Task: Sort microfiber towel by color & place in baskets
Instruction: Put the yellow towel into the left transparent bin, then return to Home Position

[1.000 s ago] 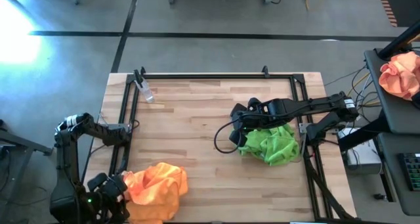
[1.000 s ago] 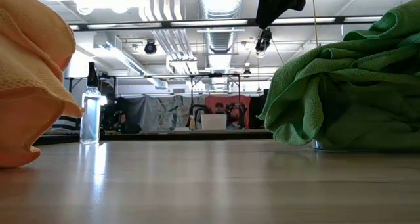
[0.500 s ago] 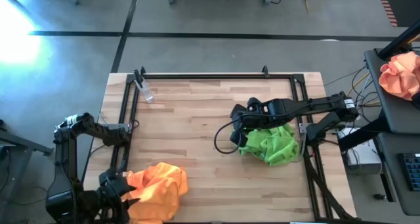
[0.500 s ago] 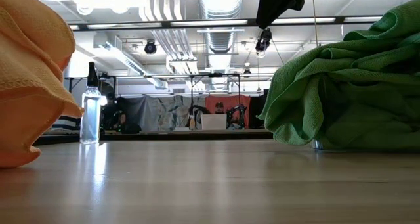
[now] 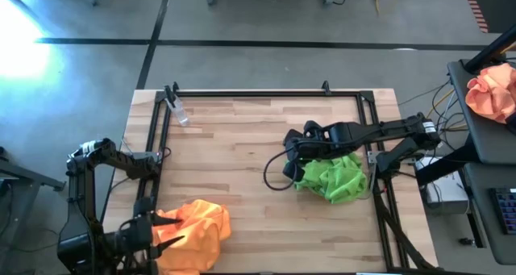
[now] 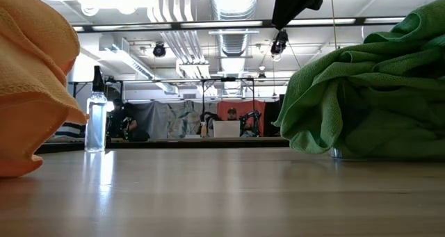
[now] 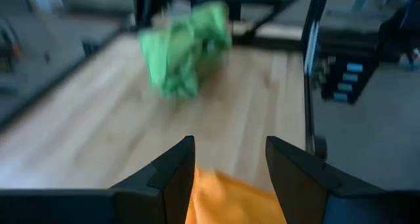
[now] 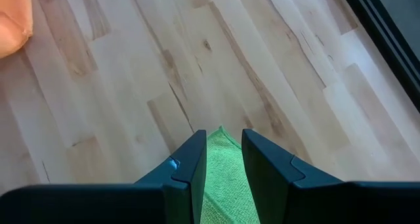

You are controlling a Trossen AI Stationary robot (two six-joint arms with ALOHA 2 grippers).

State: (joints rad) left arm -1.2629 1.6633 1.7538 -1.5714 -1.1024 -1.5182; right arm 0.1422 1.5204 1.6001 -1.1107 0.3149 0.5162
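Two piles of towels sit on the table [image 5: 242, 146]. The orange pile [image 5: 193, 231] is at the near left corner. The green pile [image 5: 337, 177] is at the right side, and it covers its basket. Only a bit of clear basket rim [image 6: 348, 153] peeks out under the green cloth in the low view. I cannot see a basket under the orange pile.

The left gripper [image 5: 165, 231] is at the left edge of the orange pile. Its jaws are apart and hold nothing; in the left wrist view the orange cloth lies past the tips, not pinched. The left arm is held high at the table's near left corner, with the gripper pointing across the table toward the green pile.

The right gripper [image 8: 223, 159] is above the left edge of the green pile. Green cloth shows in the gap between its jaws. The jaws are partly apart, and I cannot tell if they pinch the cloth or just hang over it. The right arm reaches in long and flat from the right side.

It looks like the sorting is almost done. A good next move may be to lift the right gripper straight up, slowly, so no cloth snags and gets dragged out. Any loose corner should be tucked in.

A small spray bottle [image 5: 178, 111] stands at the far left corner, well away from both piles.
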